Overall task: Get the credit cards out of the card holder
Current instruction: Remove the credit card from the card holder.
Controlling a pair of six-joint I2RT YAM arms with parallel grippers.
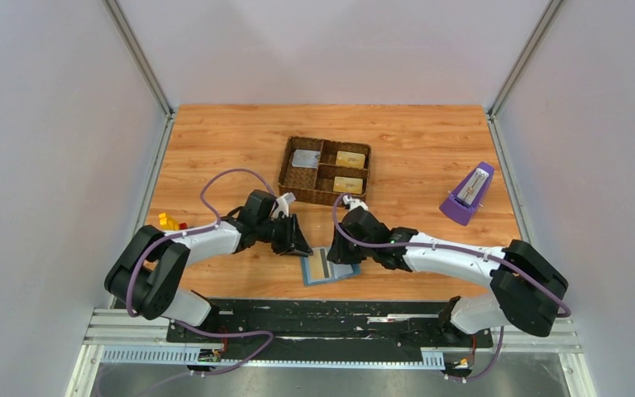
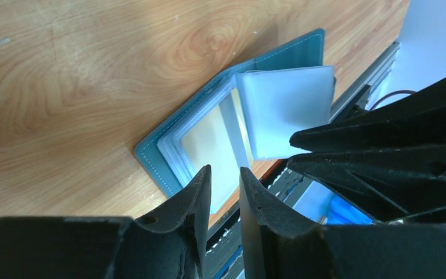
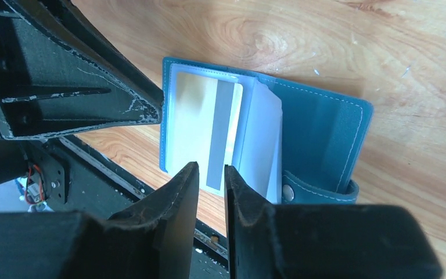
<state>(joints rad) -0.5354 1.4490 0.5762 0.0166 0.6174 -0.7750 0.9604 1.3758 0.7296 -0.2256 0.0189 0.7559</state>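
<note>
Counter [image 1: 215, 141]: wood, white walls on 3 sides; I am working at its near edge.
Card holder [image 1: 329, 266]: open and flat by that edge, between the left gripper [image 2: 225, 174] and the right gripper [image 3: 210, 171], with its clear sleeves fanned up.
Credit card [image 3: 200, 122]: gold with a grey stripe, in the top sleeve, its end toward the right gripper.
Left gripper: nearly closed at the holder's corner, hovering just above it, I judge.
Right gripper: a slit wide at the card's end; whether it grips, I cannot tell.
Room: open counter back to the woven tray [image 1: 284, 169]; base rail [image 1: 322, 318] close in front.
</note>
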